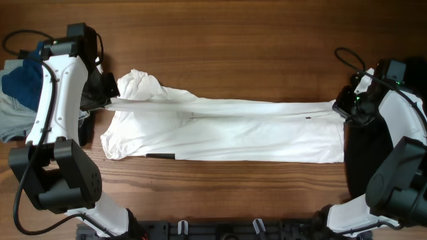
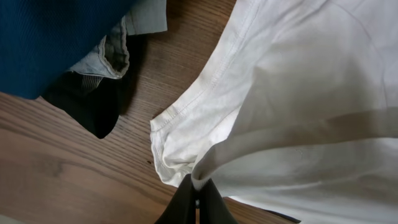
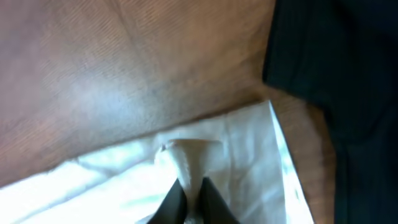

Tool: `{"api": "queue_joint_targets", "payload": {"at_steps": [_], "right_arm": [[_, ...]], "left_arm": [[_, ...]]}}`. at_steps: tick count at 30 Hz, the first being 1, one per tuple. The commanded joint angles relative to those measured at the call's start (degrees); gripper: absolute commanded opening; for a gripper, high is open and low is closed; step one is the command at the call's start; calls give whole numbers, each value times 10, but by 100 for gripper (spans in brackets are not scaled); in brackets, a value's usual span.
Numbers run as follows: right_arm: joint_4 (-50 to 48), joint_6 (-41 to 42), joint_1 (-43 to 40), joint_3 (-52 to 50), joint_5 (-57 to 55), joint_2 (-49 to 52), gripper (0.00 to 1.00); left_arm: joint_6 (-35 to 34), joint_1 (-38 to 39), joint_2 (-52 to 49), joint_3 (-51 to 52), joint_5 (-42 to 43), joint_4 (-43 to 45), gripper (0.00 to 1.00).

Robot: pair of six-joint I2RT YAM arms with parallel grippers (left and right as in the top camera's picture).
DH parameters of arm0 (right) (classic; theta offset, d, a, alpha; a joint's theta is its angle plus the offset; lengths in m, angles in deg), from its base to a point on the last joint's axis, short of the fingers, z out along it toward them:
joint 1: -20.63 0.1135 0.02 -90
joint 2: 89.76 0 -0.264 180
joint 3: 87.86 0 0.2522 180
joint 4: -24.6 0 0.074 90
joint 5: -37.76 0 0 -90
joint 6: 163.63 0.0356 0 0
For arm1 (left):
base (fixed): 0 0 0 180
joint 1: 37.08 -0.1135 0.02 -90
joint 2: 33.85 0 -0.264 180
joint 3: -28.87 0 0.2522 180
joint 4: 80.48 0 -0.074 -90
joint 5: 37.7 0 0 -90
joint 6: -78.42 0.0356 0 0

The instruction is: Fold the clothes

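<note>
The white shirt (image 1: pixel 227 130) lies stretched in a long strip across the middle of the table, with a tiny dark mark near its right end. My left gripper (image 1: pixel 107 100) is shut on a pinched fold at the shirt's left end; in the left wrist view the black jaws (image 2: pixel 196 190) clamp the white cloth (image 2: pixel 298 112). My right gripper (image 1: pixel 341 105) is shut on the shirt's right edge; in the right wrist view the jaws (image 3: pixel 189 190) pinch a fold of the white cloth (image 3: pixel 236 155). The cloth is pulled taut between the two.
A dark blue garment (image 1: pixel 23 80) and grey cloth (image 1: pixel 13 117) are heaped at the left edge, also in the left wrist view (image 2: pixel 56 37). A black garment (image 1: pixel 363 153) lies at the right, dark in the right wrist view (image 3: pixel 342 74). Bare wood table (image 1: pixel 233 40).
</note>
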Motion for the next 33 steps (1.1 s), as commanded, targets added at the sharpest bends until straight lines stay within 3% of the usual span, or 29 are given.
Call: {"api": "queue_joint_targets", "payload": {"at_steps": [1,5,8,9,10,11,12,17,27,31,33], "right_arm": [[40,2,-3,0,-25,-30,9],[125,63,-3,0,-130,-40,6],[150,66,-3,0,-160,-40,6],[152,66,-3,0,-160,-40,16],[148,68,-3,0,-156,-40,51],[143,76,-3,0,-156,-40,69],[135,77,-3,0,-151,-40,73],[86,45,-3,-1,-82,-40,70],[38,49,-3,-87,-37,-35,33],[4,58,-3,-110,-41,-35,31],[1,62,-5,-110,-52,-35,38]], "left_arm": [[-10,-4,5,13,-17,-3,4],[-10,-4,5,35,-16,-12,4],[-10,-4,5,51,-16,-11,4],[-10,-4,5,53,-16,-10,4],[-10,-4,5,53,-16,-10,4],[-10,-4,5,53,-16,-8,4],[-10,-4,5,53,-16,-8,4],[-10,-4,5,53,-16,-8,4],[-10,-4,5,53,-16,-30,4],[-25,-4,5,53,-15,-27,33],[-27,-4,5,53,-11,-28,38]]}}
